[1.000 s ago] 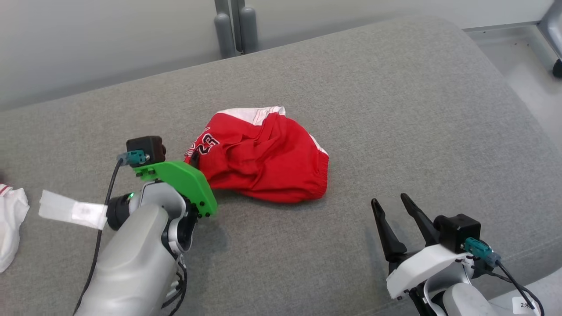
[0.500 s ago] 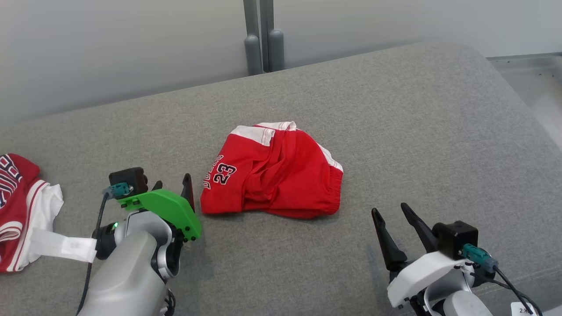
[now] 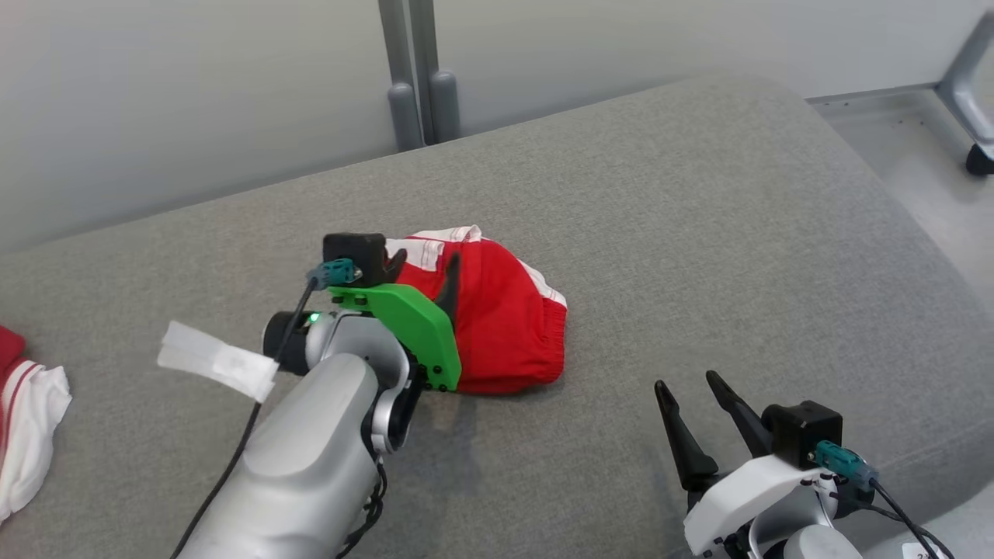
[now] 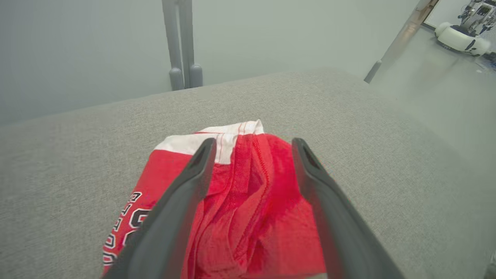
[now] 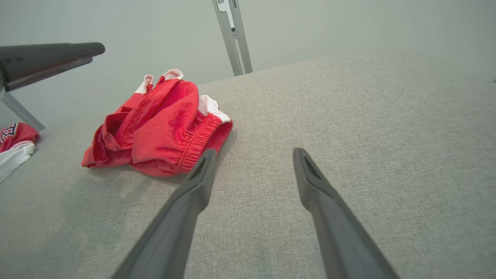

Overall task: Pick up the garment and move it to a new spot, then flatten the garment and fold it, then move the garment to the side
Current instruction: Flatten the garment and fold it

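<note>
The garment (image 3: 512, 318) is a pair of red shorts with white trim and a black number, lying crumpled on the grey cushion (image 3: 699, 233). My left gripper (image 3: 423, 272) is open and hangs over the garment's left half. In the left wrist view the left gripper (image 4: 254, 143) frames the red cloth (image 4: 240, 209) between its spread fingers, and I cannot tell whether they touch it. My right gripper (image 3: 687, 382) stands open near the cushion's front right, apart from the garment. The right gripper (image 5: 252, 153) holds nothing, and the garment (image 5: 155, 131) lies to its upper left.
Another red and white piece of clothing (image 3: 27, 419) lies at the cushion's left edge. A grey metal post (image 3: 411, 85) rises behind the cushion. The floor (image 3: 916, 163) and a caster on a chair leg (image 3: 977, 159) lie beyond the right edge.
My left gripper let go of the garment's left edge and opened, then moved over the garment. The garment settled lower on the cushion. The head camera shifted; the right gripper stayed open.
</note>
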Robot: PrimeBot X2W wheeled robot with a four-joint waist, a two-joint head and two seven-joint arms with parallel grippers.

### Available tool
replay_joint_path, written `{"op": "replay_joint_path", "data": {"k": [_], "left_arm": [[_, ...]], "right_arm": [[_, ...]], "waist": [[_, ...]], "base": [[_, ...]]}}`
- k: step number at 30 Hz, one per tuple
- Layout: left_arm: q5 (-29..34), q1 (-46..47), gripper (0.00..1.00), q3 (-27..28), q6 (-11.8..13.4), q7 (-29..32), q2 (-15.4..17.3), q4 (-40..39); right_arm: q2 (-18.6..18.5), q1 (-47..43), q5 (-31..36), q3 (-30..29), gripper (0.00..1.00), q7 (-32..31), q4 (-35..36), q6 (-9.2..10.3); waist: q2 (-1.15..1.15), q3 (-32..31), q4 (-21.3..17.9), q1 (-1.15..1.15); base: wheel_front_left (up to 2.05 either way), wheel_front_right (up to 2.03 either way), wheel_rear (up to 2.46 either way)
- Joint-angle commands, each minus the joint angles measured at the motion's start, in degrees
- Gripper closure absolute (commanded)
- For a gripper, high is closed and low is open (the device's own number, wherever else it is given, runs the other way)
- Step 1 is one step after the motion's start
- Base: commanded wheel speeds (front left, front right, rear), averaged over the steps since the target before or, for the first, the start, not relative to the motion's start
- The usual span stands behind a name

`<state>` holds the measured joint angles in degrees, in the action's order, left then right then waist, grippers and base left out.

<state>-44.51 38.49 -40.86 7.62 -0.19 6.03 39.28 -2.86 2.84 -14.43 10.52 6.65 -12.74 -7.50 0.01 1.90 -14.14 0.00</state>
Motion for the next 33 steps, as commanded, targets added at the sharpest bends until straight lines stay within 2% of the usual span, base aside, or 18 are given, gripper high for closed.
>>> {"op": "replay_joint_path", "data": {"k": [1,8,13,21,29,30,31,32,33], "left_arm": [[0.5,0.7,0.0,-0.5,0.3,0.4,-0.2,-0.3],[2.5,2.0,0.0,-4.4,1.3,2.7,-1.7,-0.9],[3.4,2.9,0.0,-5.2,2.3,3.4,-1.3,1.1],[4.0,4.5,0.0,-4.7,3.9,2.7,0.3,5.3],[4.3,5.5,0.0,-5.4,3.0,2.1,1.0,8.6],[4.3,5.6,0.18,-5.5,2.8,2.1,1.0,8.8],[4.4,5.8,0.55,-5.6,2.8,1.9,0.9,9.0],[4.6,6.0,0.8,-5.9,2.6,1.9,0.9,9.2],[4.6,6.0,0.8,-5.9,2.6,1.9,0.9,9.2]], "right_arm": [[0.0,-0.1,-0.1,0.1,0.0,0.1,0.2,0.02],[0.0,0.3,-0.7,-0.2,0.0,0.8,0.1,0.02],[0.0,1.1,-1.4,0.0,0.0,1.7,-0.4,0.02],[0.0,2.4,-2.2,0.4,0.0,3.2,-1.5,0.02],[0.0,3.6,-2.5,0.9,0.0,4.0,-2.8,0.02],[0.0,3.7,-2.5,1.0,0.0,4.1,-2.9,0.02],[0.0,3.9,-2.6,1.1,0.0,4.2,-3.1,0.02],[0.0,4.1,-2.5,1.1,0.0,4.2,-3.2,0.02],[0.0,4.1,-2.5,1.1,0.0,4.2,-3.2,0.02]], "waist": [[-0.01,1.3,-2.8,0.0],[-0.01,3.7,-7.3,0.0],[-0.01,5.5,-8.7,0.0],[-0.01,7.7,-9.0,0.0],[-0.01,8.5,-7.6,0.0],[-0.01,8.5,-7.5,0.0],[-0.01,8.6,-7.4,0.0],[-0.01,8.6,-7.3,0.0],[-0.01,8.6,-7.3,0.0]], "base": [[0.0,0.0,0.0],[0.0,0.0,0.0],[0.0,0.0,0.0],[0.0,0.0,0.0],[0.0,0.0,0.0],[0.0,0.0,0.0],[0.0,0.0,0.0],[0.0,0.0,0.0],[0.0,0.0,0.0]]}}
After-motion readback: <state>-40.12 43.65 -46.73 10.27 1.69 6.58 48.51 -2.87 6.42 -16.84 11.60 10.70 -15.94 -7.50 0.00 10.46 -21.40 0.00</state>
